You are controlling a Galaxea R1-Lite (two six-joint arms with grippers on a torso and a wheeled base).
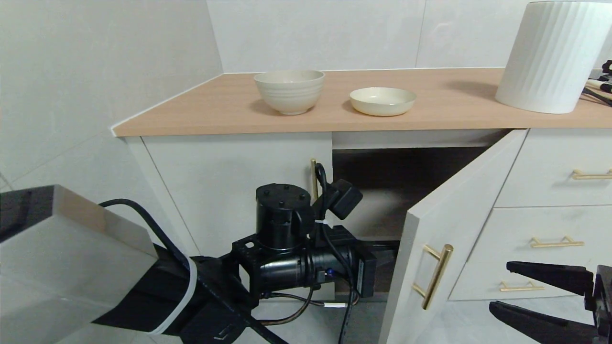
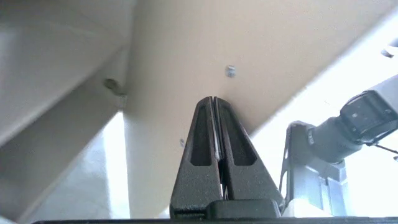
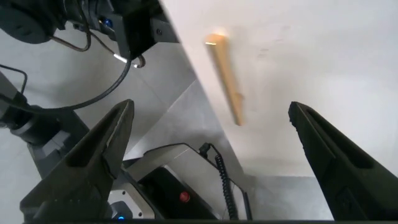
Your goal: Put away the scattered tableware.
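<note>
A cream ribbed bowl [image 1: 289, 91] and a shallow cream dish [image 1: 382, 101] stand side by side on the wooden countertop [image 1: 215, 110]. Below them the cabinet door [image 1: 454, 210] with a gold handle [image 1: 435, 274] is swung open. My left gripper [image 2: 213, 99] is shut with nothing in it, its tips close to the door's inner face [image 2: 261, 56]; in the head view its wrist [image 1: 287, 239] sits low at the cabinet opening and the fingers are hidden behind the door. My right gripper [image 1: 500, 285] is open, low, just outside the door, facing the handle [image 3: 225, 78].
A tall white ribbed container [image 1: 554, 55] stands on the counter's right, with dark utensils [image 1: 600, 86] beside it. Drawers with gold pulls [image 1: 557, 242] are right of the open door. The cabinet's left door [image 1: 229, 181] is closed. A wall bounds the left side.
</note>
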